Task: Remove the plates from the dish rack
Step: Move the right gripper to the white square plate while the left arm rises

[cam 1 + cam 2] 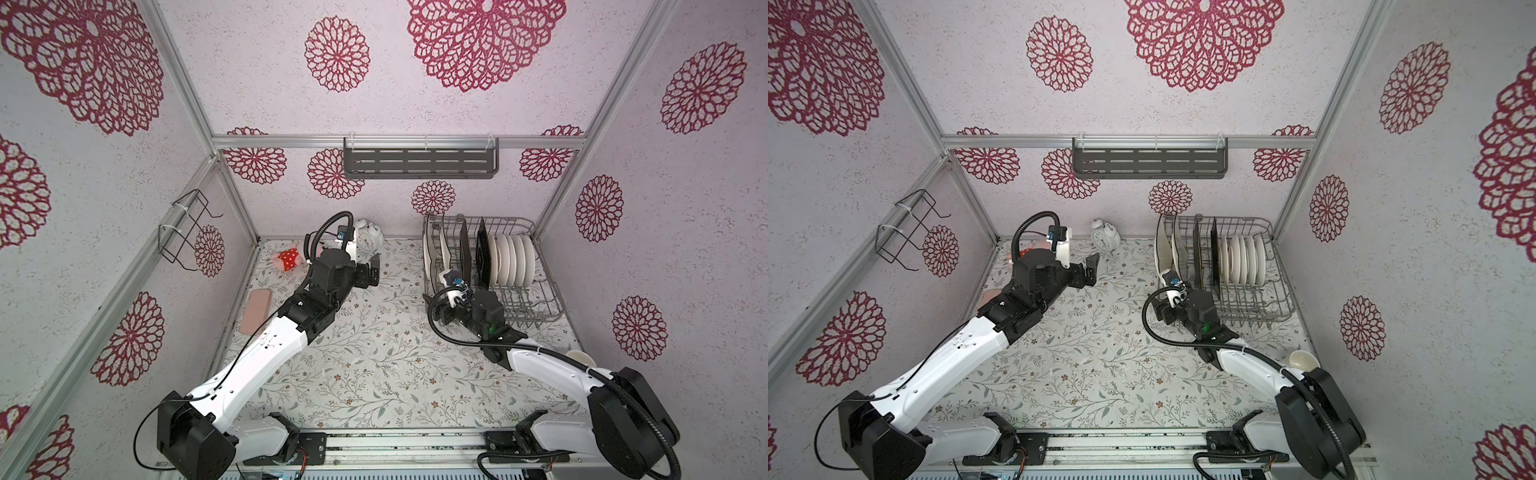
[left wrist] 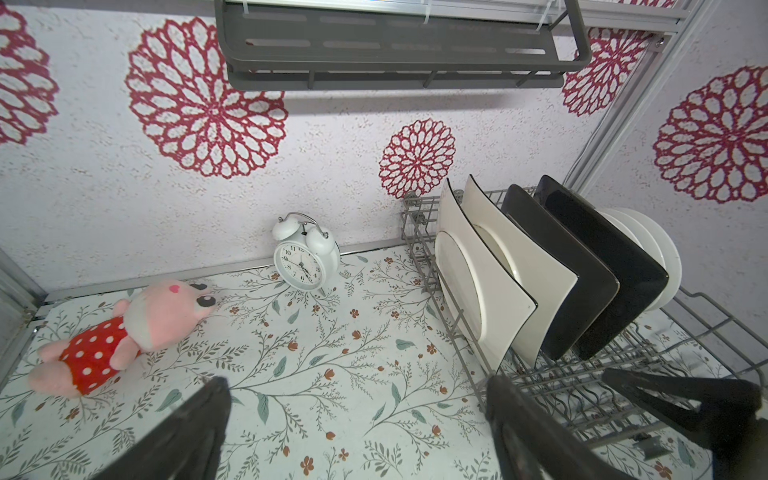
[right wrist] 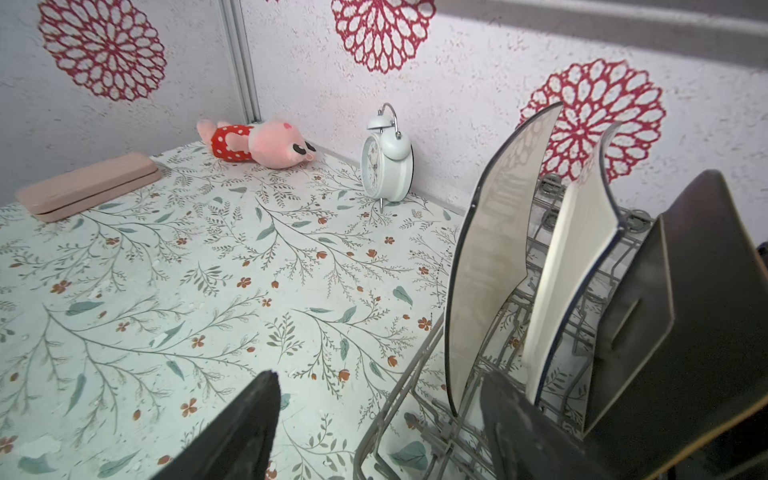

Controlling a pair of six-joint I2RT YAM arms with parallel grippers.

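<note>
Left end effector (image 2: 357, 386), right end effector (image 3: 380, 376) apart — dish rack (image 1: 528, 303): two white square plates (image 2: 486, 291), two black-backed (image 2: 561, 266), five round (image 1: 513, 259).

Parked in the table's back right corner as a grey wire dish rack (image 1: 528, 303), tines up. Loaded from the left end with two square white plates (image 1: 430, 249) edged in thin black, both on edge and curved, then two square plates with black backs (image 1: 483, 257), upright. Finished at the right with a tight row of smaller round white plates (image 1: 513, 262), also on edge.
</note>
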